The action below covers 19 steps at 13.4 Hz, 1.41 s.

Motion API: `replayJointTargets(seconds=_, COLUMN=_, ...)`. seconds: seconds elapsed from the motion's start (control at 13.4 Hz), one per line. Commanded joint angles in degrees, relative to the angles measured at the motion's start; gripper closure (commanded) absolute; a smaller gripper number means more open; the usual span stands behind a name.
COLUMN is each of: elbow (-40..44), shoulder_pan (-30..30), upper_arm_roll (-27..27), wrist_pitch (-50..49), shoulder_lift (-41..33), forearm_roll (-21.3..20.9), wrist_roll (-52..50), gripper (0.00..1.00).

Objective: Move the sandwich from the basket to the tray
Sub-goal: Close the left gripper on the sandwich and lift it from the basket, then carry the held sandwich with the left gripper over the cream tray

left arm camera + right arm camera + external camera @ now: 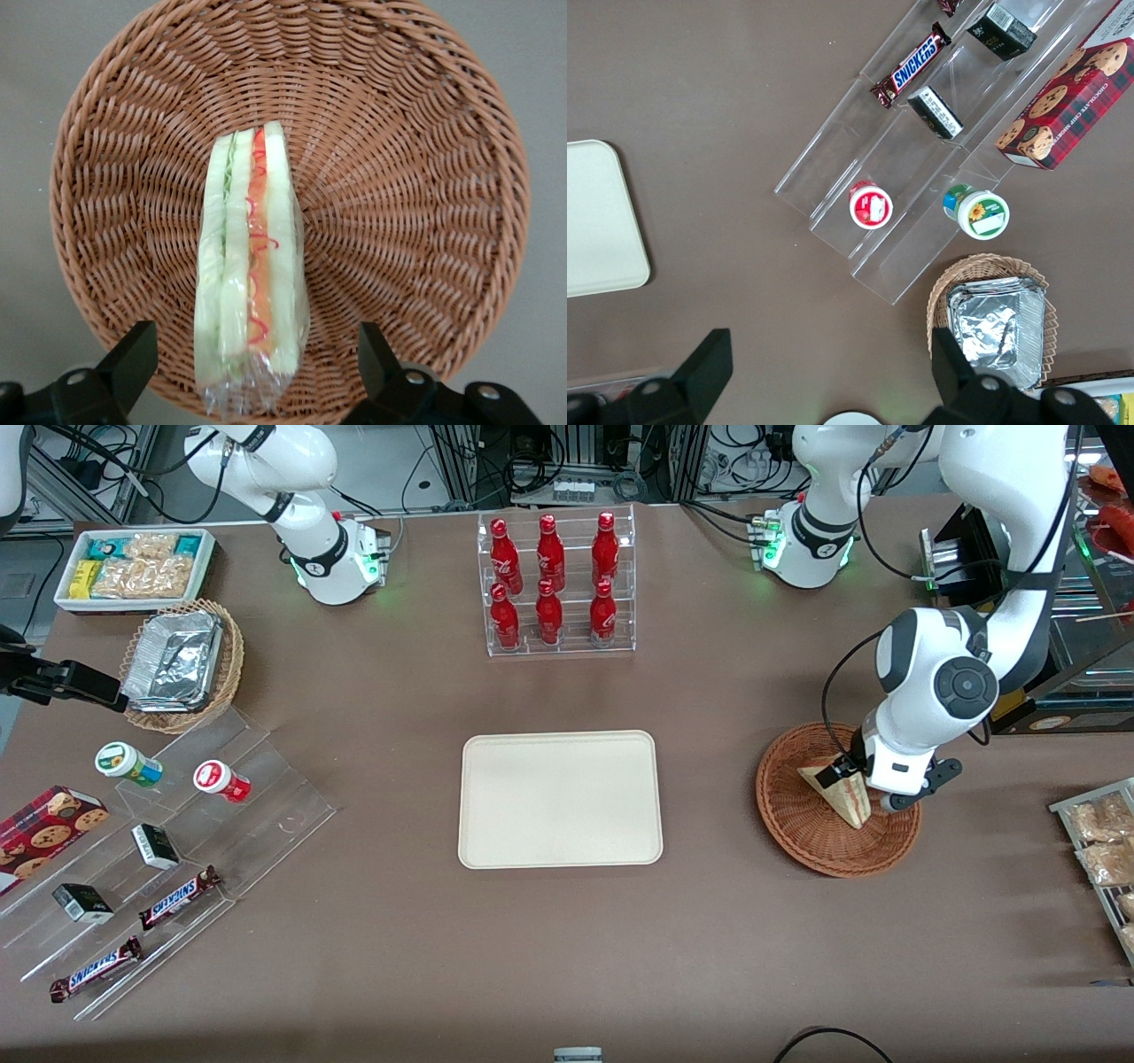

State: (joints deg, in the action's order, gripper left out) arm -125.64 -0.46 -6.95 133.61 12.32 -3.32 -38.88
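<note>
Woven wicker basket (pixel 425 177); sandwich (pixel 252 266) in glossy clear plastic wrap.

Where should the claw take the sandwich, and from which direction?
Grip across the two flat bread faces at the wide end, coming straight down. The sandwich stands on edge in the basket, filling edge up, and the open claw is still above it, not yet down around its faces.

The left arm (pixel 939 691) above the basket (pixel 797 828) has glossy white shells, a dark grey round joint cap, black cable loops, and a gripper (pixel 252 372) with black fingers (pixel 133 359).
</note>
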Motion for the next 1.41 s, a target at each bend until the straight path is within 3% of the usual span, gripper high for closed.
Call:
replayJointTargets(seconds=0.0, elbow=0.13, shoulder_pan=-0.5, upper_arm_roll=0.01, wrist_pitch=2.0, shoulder_lift=2.18, forearm_roll=-0.2, wrist_roll=-0.85, gripper=0.02)
replayJointTargets(seconds=0.15, elbow=-0.74, shoulder_pan=-0.94, upper_arm_roll=0.18, wrist_pitch=2.09, shoulder_lift=2.36, forearm_roll=-0.11, wrist_roll=-1.55, gripper=0.26)
replayJointTargets(seconds=0.3, elbow=-1.27, shoulder_pan=-1.38, upper_arm_roll=0.18, wrist_pitch=1.74, shoulder_lift=2.27, forearm_roll=-0.11, wrist_roll=-4.88, gripper=0.79)
replayJointTargets(seconds=0.37, elbow=-1.27, shoulder_pan=-1.38, upper_arm_roll=0.18, wrist_pitch=1.13, shoulder_lift=2.1, forearm_roll=-0.2, wrist_roll=-5.33, gripper=1.0)
replayJointTargets(seconds=0.6, elbow=-0.23, shoulder_pan=-1.38, upper_arm_roll=0.01, wrist_pitch=-2.81, shoulder_lift=0.26, forearm_roll=-0.72, wrist_roll=-4.89, gripper=1.0)
replayJointTargets(seconds=0.89, elbow=9.69, shoulder_pan=0.8, upper_arm_roll=-1.13, wrist_pitch=-16.5, shoulder_lift=-0.28, forearm_roll=-0.9, wrist_roll=-4.36, gripper=1.0)
replayJointTargets(seconds=1.34, elbow=20.34, shoulder_pan=14.32, upper_arm_roll=-1.22, wrist_pitch=-26.56, shoulder_lift=0.33, forearm_roll=-0.73, wrist_roll=-2.35, gripper=1.0)
